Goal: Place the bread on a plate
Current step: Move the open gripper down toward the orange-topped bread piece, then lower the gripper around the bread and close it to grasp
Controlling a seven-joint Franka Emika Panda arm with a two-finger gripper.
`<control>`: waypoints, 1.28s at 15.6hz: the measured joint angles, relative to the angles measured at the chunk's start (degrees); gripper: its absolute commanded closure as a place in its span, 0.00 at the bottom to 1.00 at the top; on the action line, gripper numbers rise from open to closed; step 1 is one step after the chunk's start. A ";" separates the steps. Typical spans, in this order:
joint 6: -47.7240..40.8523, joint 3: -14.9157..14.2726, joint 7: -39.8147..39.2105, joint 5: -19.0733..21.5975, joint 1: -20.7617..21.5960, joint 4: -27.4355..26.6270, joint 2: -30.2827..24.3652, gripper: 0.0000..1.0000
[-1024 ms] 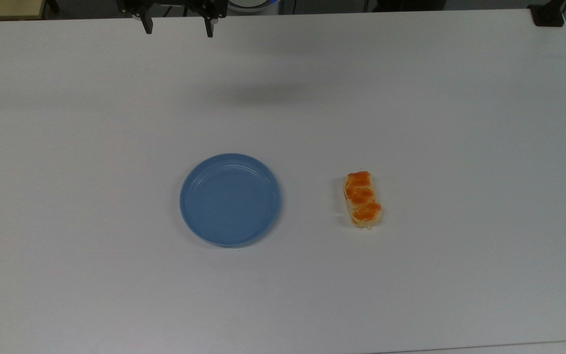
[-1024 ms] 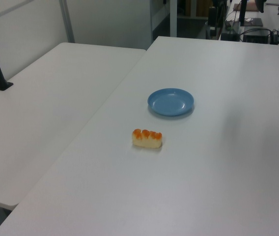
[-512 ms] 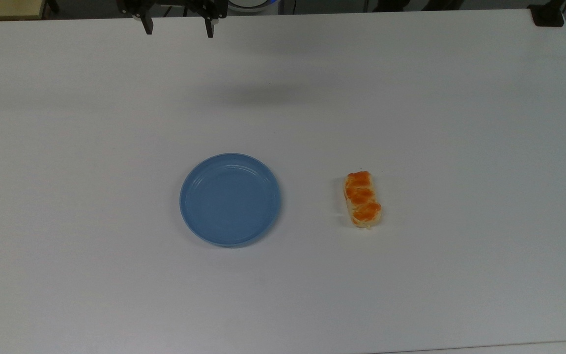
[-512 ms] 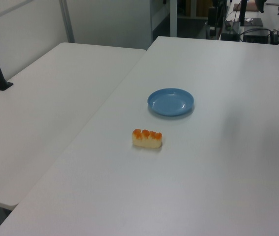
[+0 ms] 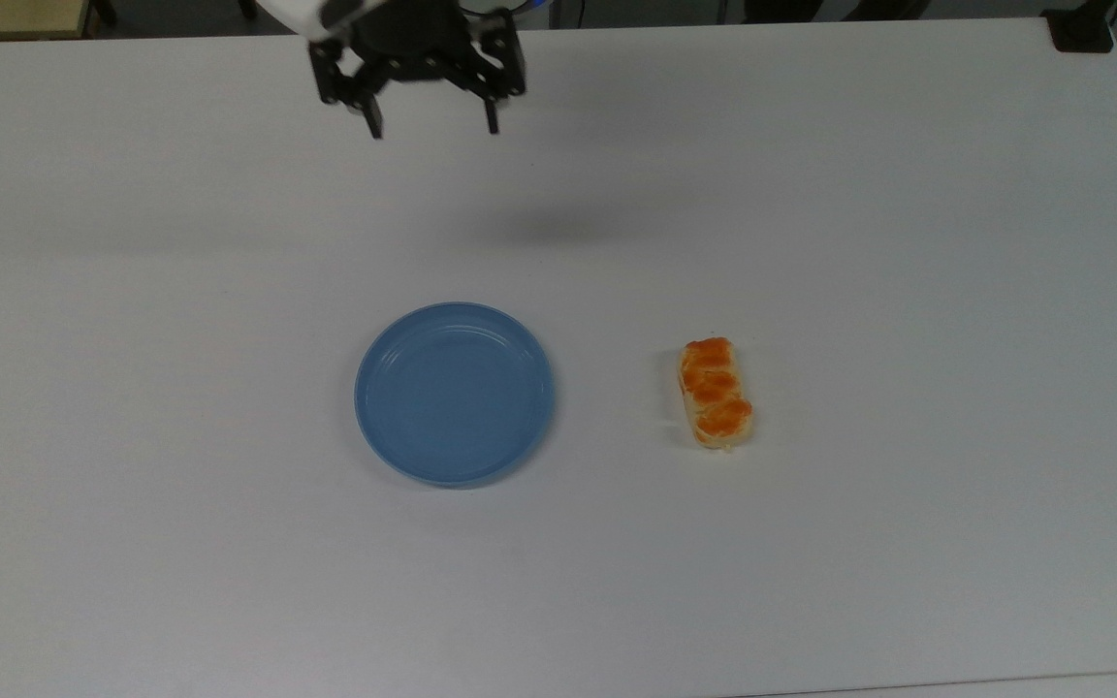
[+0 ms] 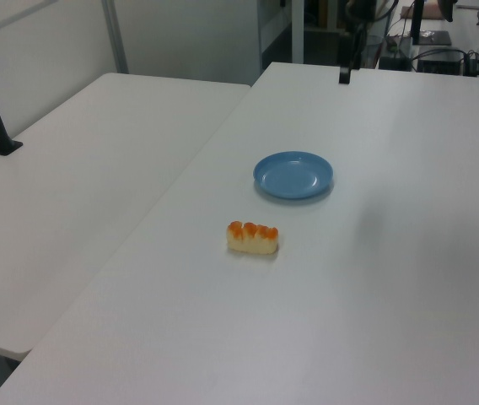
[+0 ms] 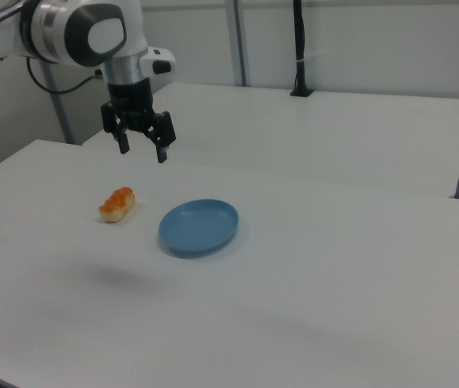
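My gripper point(image 5: 430, 131) hangs above the white table point(image 5: 811, 194), fingers spread wide, pointing down, holding nothing. Bread point(image 5: 715, 393), a glossy braided bun, lies on the table to the top view's right of the smooth round blue plate point(image 5: 454, 393), apart from it.

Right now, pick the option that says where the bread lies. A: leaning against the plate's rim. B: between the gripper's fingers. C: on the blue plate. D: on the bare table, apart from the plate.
D: the bread lies flat on the white table, with bare tabletop between it and the blue plate, which holds nothing; the open gripper hangs in the air away from both.
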 measured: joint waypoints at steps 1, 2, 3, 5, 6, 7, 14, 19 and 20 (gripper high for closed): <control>0.68 0.04 0.02 0.02 1.14 -0.04 0.91 0.00; 1.23 0.08 0.05 0.03 2.37 -0.05 1.79 0.00; 1.78 0.11 0.10 0.04 3.67 -0.06 2.60 0.00; 3.47 0.11 1.57 0.04 6.44 -0.10 4.22 0.00; 4.73 0.12 3.07 0.04 7.83 -0.13 5.10 0.00; 5.97 0.12 4.30 0.04 9.09 -0.13 5.93 0.00; 14.61 0.11 10.42 -0.89 15.72 -0.29 14.48 0.00; 19.92 0.10 13.75 -2.04 17.91 -0.12 20.33 0.00; 20.81 0.09 14.12 -2.04 18.07 0.01 20.87 0.00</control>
